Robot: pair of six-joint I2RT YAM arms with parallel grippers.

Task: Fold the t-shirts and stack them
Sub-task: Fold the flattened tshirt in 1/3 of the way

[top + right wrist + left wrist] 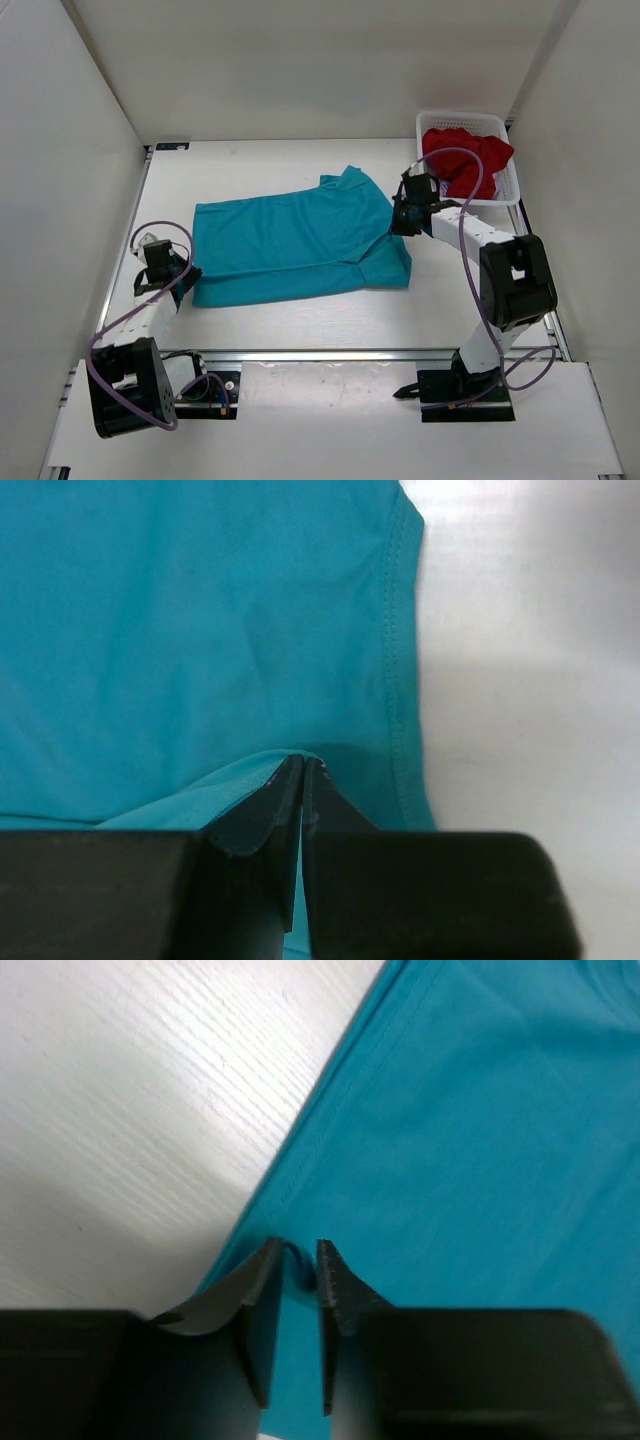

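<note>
Teal t-shirt long axis left–right | left gripper at left hem, jaws slightly parted | right gripper clamps right edge fold

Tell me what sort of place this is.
Probably a robot lab cell: white walls box in the table, a left arm and right arm are bolted at its near edge, and a teal t-shirt lies spread out.
</note>
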